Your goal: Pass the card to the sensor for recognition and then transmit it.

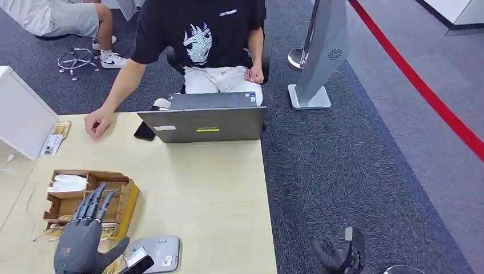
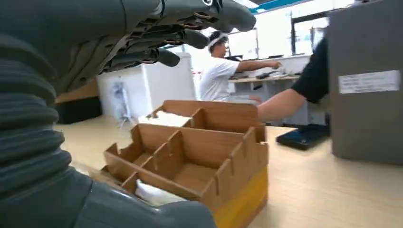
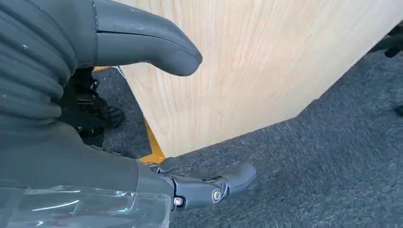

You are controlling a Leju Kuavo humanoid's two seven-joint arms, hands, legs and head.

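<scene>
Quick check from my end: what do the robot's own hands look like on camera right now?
The left hand is matte grey, with slim darker segmented fingers, a thick grey thumb and a ribbed grey wrist cover. The right hand looks dark grey to black, with a clear plastic piece by its wrist.

A light wooden table (image 1: pixel 217 188) fills the left and centre of the head view. On it lie a divided cardboard box (image 1: pixel 91 202) at lower left, a grey sensor pad (image 1: pixel 157 251) at the bottom edge, a laptop (image 1: pixel 202 123) and black phone (image 1: pixel 144 131) at top, and a person's hand (image 1: pixel 98 123).
</scene>
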